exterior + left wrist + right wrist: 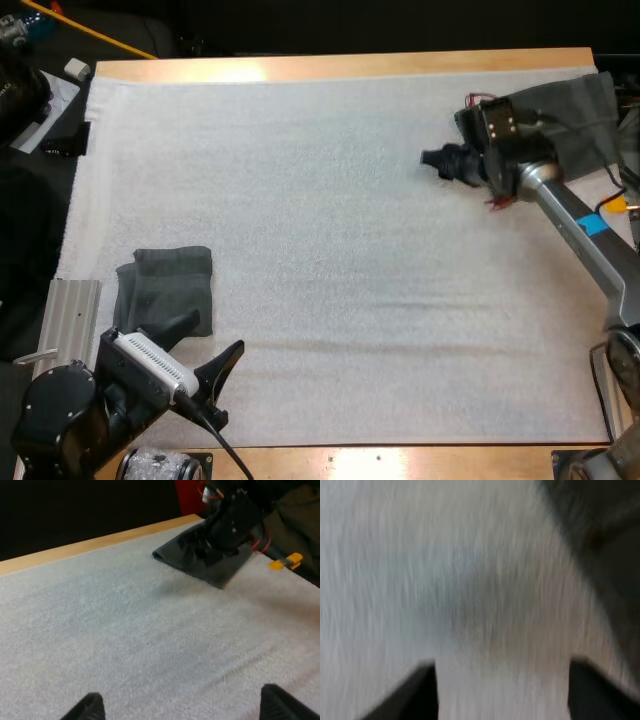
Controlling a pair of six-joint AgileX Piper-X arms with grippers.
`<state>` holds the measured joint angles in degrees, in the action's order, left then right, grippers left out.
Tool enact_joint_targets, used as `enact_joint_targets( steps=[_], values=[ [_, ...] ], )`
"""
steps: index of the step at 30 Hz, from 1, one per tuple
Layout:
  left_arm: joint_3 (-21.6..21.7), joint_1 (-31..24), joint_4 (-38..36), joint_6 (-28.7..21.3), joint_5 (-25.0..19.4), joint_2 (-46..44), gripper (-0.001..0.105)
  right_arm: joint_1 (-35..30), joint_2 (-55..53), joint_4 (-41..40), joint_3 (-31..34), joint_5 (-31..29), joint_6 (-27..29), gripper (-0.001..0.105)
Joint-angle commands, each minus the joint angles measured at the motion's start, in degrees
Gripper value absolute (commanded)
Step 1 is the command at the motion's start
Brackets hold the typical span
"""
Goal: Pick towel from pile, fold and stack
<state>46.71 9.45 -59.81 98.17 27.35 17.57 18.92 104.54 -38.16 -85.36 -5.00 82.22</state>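
Partly hidden behind my right gripper [438, 160] and its arm, the grey-green towel [578, 105] lies flat. That gripper's fingers stand apart above the nubbly white mat [330, 250]. My left gripper [212, 335], spread wide and empty, sits just beside the roughly square folded towel [165, 288].
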Motion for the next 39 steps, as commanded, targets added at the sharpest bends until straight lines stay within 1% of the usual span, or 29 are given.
enact_joint_targets(
  steps=[1,4,13,20,23,25,26,28,30,31,32,35,39],
  values=[
    [0.3,0.2,0.1,0.4,0.4,0.5,0.062,-1.3,2.7,0.6,-2.9,-5.1,0.4,0.055],
    [0.3,0.2,0.1,0.6,0.6,0.5,0.062,-3.4,5.0,1.3,-3.8,-6.0,0.2,0.055],
    [0.3,0.2,0.1,0.8,1.9,0.7,0.061,-9.2,8.9,5.3,-4.6,-5.6,-1.2,0.055],
    [0.3,0.1,0.2,0.9,2.3,0.6,0.061,-12.0,10.9,6.5,-4.9,-5.2,-1.5,0.055],
    [0.3,0.1,0.2,1.0,1.9,0.7,0.062,-11.1,11.5,6.1,-4.9,-3.6,-0.9,0.054],
    [0.3,0.1,0.1,1.0,1.9,0.9,0.062,-11.1,11.9,5.6,-5.0,-2.8,-0.6,0.048],
    [0.3,0.1,0.1,1.1,1.9,0.9,0.062,-11.1,11.9,5.3,-5.1,-2.5,-0.6,0.042],
    [0.3,0.1,0.1,1.0,1.9,0.8,0.062,-11.0,11.9,4.8,-5.2,-2.0,-0.4,0.026],
    [0.3,0.1,0.1,1.0,2.0,0.9,0.062,-10.9,11.9,4.3,-5.2,-1.6,0.0,0.013],
    [0.3,0.2,0.1,1.0,1.9,0.8,0.062,-10.9,11.9,4.0,-5.2,-1.3,0.3,0.004],
    [0.4,0.2,0.0,1.0,2.0,0.8,0.062,-11.0,11.7,3.6,-5.3,-1.0,0.7,0.001],
    [0.3,0.2,0.0,1.0,2.0,0.9,0.062,-10.7,11.2,3.0,-5.5,-0.7,1.8,0.000],
    [0.3,0.1,-0.1,1.1,2.0,1.0,0.062,-9.9,8.5,2.1,-5.6,-1.8,5.7,0.000]
  ],
)
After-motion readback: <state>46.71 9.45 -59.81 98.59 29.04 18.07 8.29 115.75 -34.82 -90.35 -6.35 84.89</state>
